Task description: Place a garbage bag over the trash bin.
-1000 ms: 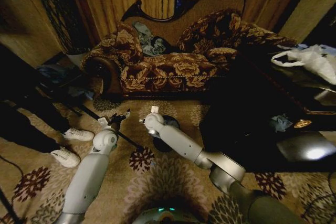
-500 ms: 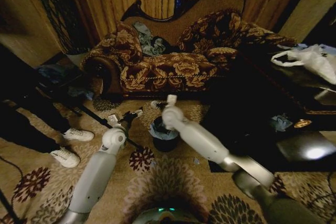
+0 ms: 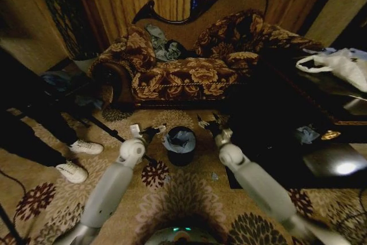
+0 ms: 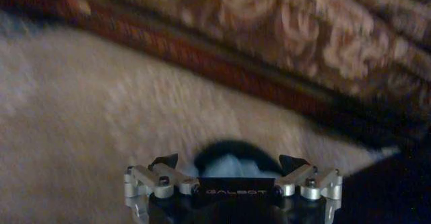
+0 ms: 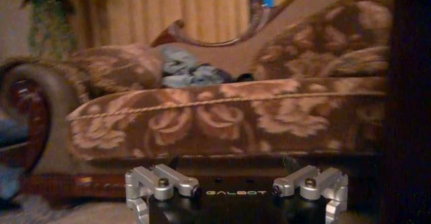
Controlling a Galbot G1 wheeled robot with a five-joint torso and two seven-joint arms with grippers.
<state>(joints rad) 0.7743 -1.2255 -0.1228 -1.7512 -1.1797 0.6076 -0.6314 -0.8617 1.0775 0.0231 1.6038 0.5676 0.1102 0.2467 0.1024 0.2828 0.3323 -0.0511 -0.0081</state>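
The small black trash bin (image 3: 179, 154) stands on the patterned carpet in front of the sofa. Pale blue-grey garbage bag (image 3: 179, 138) film lies crumpled across its mouth and over its rim. My left gripper (image 3: 151, 131) hovers just left of the bin, open, with nothing between its fingers. In the left wrist view the bin (image 4: 217, 151) with the bag (image 4: 229, 166) inside shows right ahead of that gripper (image 4: 229, 161). My right gripper (image 3: 207, 122) is open and empty, to the right of the bin and a little beyond it. In its wrist view it (image 5: 230, 161) faces the sofa front.
The floral sofa (image 3: 189, 73) with blue-grey cloth (image 3: 160, 44) on its seat stands close behind the bin. A dark low table (image 3: 298, 153) on the right carries a white plastic bag (image 3: 341, 66) and a small blue-grey scrap (image 3: 307, 135). A person's white shoes (image 3: 80, 159) stand at left.
My right arm has swung from over the bin to its right side, uncovering the bin and bag. My left gripper has moved right, closer to the bin.
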